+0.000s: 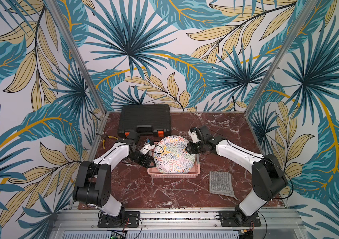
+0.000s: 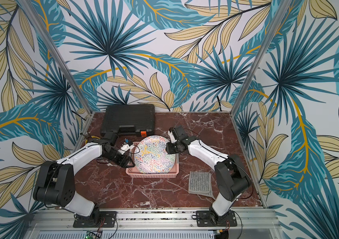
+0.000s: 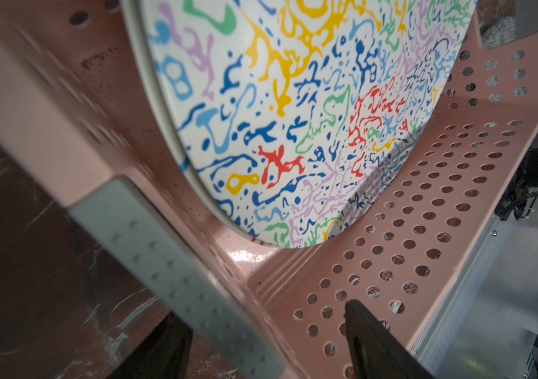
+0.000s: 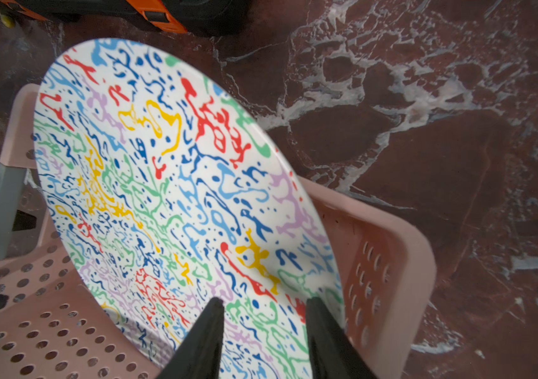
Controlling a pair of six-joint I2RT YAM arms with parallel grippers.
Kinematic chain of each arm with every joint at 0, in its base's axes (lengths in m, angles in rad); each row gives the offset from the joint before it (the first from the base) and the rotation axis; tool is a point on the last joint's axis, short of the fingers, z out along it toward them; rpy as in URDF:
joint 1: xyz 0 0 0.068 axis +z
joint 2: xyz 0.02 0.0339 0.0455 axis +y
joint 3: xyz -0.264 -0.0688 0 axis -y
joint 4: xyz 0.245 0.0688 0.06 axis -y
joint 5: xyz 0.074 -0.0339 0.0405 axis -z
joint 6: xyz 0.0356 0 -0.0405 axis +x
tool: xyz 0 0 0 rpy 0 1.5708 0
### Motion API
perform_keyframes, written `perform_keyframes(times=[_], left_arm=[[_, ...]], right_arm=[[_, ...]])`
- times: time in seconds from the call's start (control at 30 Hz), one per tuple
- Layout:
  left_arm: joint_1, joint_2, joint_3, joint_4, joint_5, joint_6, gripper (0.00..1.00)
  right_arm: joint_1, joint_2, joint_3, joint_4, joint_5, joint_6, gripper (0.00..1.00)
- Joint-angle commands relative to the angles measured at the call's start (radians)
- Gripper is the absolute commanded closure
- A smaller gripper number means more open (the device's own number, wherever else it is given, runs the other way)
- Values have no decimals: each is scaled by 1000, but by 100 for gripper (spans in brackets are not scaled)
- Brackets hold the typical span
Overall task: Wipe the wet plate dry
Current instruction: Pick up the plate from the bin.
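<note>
1. Leaning on edge in both top views, a round squiggle-patterned plate (image 1: 173, 154) (image 2: 154, 154) sits in a pink perforated basket (image 1: 172, 175); a ribbed grey cloth (image 1: 220, 183) lies at its four o'clock.
2. Left wrist: left gripper (image 3: 233, 246) open, straddling the basket wall.
3. Right wrist: right gripper (image 4: 264, 302), jaws apart, at the glossy plate's rim.

Nothing legible is showing in any view: no word, label, brand, number or sign is coming through clearly enough to read. The plate (image 1: 174, 154) is carrying only coloured squiggles and dots, not letters. The black case (image 1: 145, 120) behind the plate is showing plain ribbed plastic and orange latches, with no marking that can be made out.
</note>
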Motion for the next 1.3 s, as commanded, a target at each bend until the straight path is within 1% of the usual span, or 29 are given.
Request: perform_keyframes(times=[0.0, 0.03, 0.1, 0.17, 0.27, 0.37, 0.6, 0.87, 1.13, 1.27], left_arm=[[-4, 11, -6, 10, 20, -1, 25], [-4, 11, -7, 11, 18, -1, 25], [-4, 11, -7, 9, 16, -1, 25], [-4, 12, -7, 9, 17, -1, 25], [-4, 12, -6, 9, 17, -1, 25], [-4, 12, -7, 8, 19, -1, 25], [-4, 12, -6, 7, 21, 1, 25], [-4, 13, -5, 6, 20, -1, 25], [-4, 14, -4, 7, 20, -2, 25], [-4, 14, -2, 6, 19, -4, 25]], right_arm=[[3, -33, -35, 40, -73, 3, 57], [3, -35, -39, 42, -75, 4, 56], [4, -40, -42, 33, -45, 4, 49], [3, -49, -41, 18, 16, -7, 45], [3, -53, -21, -16, 90, -29, 44], [3, -41, 5, -43, 129, -51, 44], [4, 22, 48, -51, 134, -69, 45], [3, 45, 33, -25, 101, -69, 45], [4, 17, -2, 9, 35, -54, 54], [10, -8, -13, 16, 3, -41, 63]])
